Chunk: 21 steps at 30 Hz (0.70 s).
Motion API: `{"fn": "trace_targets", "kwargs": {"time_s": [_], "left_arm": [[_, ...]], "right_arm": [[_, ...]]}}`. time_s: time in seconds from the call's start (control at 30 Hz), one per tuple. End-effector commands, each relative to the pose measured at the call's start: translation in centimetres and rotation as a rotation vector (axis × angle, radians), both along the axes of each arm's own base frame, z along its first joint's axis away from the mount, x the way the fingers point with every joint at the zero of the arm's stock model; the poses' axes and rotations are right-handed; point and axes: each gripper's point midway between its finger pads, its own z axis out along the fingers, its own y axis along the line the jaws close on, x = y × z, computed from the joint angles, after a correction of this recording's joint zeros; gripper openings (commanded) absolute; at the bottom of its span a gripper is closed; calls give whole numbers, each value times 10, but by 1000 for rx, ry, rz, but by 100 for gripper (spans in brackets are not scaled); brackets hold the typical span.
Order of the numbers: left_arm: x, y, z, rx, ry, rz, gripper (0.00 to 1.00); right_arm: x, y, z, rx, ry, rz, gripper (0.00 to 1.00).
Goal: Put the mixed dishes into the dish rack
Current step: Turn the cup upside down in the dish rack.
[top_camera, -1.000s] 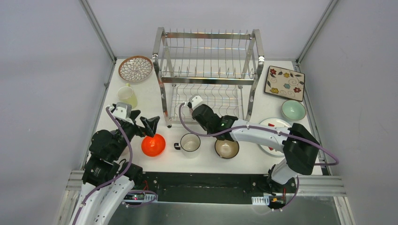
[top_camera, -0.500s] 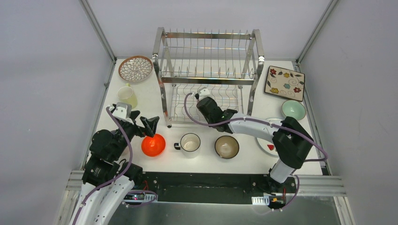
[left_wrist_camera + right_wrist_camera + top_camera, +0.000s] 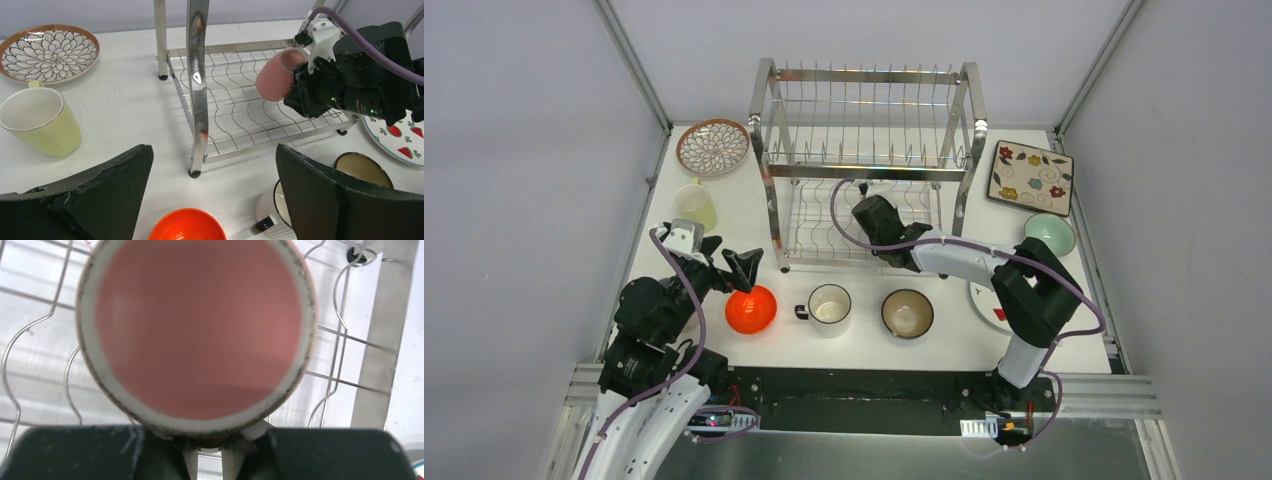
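**Pink cup held in right claw, inside the rack's lower level**

- Right gripper (image 3: 300, 80): nearly closed, pinching a pink cup (image 3: 273, 76) by one end. In the top view the arm reaches under the upper tier of the dish rack (image 3: 864, 75).
- Cup sits straight ahead of the fingertips and lies tilted on its side, free end pointing away from the claw. It is over the lower wire shelf (image 3: 235, 117), toward the right half. Cannot tell whether it touches the wires.
- Right wrist view: a round pink face ringed in white fills most of the frame, with the shelf wires behind it.
- Left gripper (image 3: 732, 252): jaws spread wide, nothing held. It hangs just behind the orange bowl (image 3: 751, 309), near the rack's front-left post.
- On the table (image 3: 724, 215) in front of the rack: white mug (image 3: 829, 304) and brown bowl (image 3: 907, 313).
- Left of the rack: petal-pattern plate (image 3: 713, 146) and pale green cup (image 3: 695, 205).
- Right of the rack: square floral plate (image 3: 1030, 177), mint bowl (image 3: 1050, 234) and strawberry plate (image 3: 395, 137), which is partly under the right arm.
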Motion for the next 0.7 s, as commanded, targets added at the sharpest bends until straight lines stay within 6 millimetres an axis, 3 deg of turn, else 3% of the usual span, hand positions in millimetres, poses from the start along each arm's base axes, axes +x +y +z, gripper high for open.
{"fn": "trace_targets", "kwargs": {"time_s": [0.0, 0.17, 0.37, 0.53, 0.67], "left_arm": [[-2, 5, 14, -4, -47, 20, 98], [-2, 5, 14, -4, -47, 19, 98], [-2, 5, 13, -3, -44, 19, 98], [-2, 4, 13, -5, -42, 17, 98], [-2, 4, 13, -6, -43, 17, 98]], "right_arm": [[28, 8, 39, 137, -128, -108, 12], [25, 3, 37, 129, -116, -124, 29], [16, -1, 36, 133, -83, -126, 40], [14, -3, 30, 126, -65, -122, 38], [17, -4, 26, 112, -64, -128, 26]]}}
